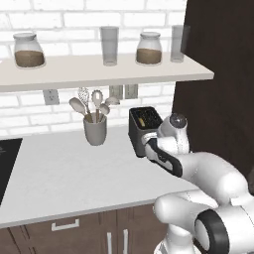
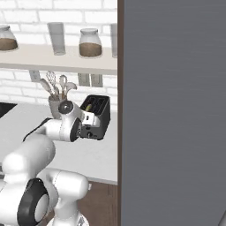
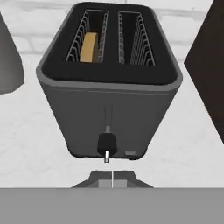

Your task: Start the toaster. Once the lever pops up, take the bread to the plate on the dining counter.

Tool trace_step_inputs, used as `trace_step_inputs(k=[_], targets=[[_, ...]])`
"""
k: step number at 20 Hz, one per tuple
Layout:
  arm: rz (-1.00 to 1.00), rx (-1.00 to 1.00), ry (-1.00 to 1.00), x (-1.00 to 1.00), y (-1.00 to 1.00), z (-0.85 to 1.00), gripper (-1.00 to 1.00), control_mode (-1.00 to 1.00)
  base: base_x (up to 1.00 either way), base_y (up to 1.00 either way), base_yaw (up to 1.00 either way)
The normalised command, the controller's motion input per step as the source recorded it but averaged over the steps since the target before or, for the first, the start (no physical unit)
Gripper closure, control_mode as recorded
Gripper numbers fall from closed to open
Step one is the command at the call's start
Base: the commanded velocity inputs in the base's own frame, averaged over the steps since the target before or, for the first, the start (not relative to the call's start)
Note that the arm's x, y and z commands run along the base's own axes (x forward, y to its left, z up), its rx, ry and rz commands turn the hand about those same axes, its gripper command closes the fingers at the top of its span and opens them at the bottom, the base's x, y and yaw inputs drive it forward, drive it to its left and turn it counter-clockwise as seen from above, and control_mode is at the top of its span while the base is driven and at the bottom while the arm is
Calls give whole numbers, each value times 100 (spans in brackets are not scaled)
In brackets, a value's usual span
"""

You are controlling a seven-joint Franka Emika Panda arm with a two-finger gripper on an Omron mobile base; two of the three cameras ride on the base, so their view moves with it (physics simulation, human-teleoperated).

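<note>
The hand (image 3: 112, 177) sits at the bottom centre of the hand view, its two tips pressed together with nothing between them. It points at the narrow front face of the toaster (image 3: 109, 83) and lies just below it. The lever (image 3: 106, 145) is low on that face, near the bottom of its slot.

The toaster stands on the pale worktop (image 1: 59, 173), at the centre right of the left base view (image 1: 144, 126) and at the centre of the right base view (image 2: 96, 115). In the hand view the bread (image 3: 90, 47) stands on edge, sunk in the left-hand slot, tan against the wire cage; the right-hand slot holds no slice.

To the left of the toaster in the left base view, a grey cup (image 1: 95, 130) holds kitchen tools. Above, across the upper part of that view, a shelf (image 1: 99, 72) carries two jars with brown contents and two tall glasses against a white brick wall. A dark tall cabinet (image 1: 218, 89) stands at the right of the frame, close beside the toaster.
</note>
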Motion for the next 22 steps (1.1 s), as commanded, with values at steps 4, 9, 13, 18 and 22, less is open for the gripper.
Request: trace_step_inputs(k=[4, 9, 13, 18, 22], targets=[[0, 0, -40, -60, 4, 100, 100, -100, 0, 0, 0], [0, 0, -10, -34, 9, 100, 100, -100, 0, 0, 0], [2, 0, 6, -14, 9, 98, 100, -100, 0, 0, 0], [5, 0, 32, 0, 13, 66, 100, -100, 0, 0, 0], [0, 0, 4, 0, 16, 6, 100, -100, 0, 0, 0]])
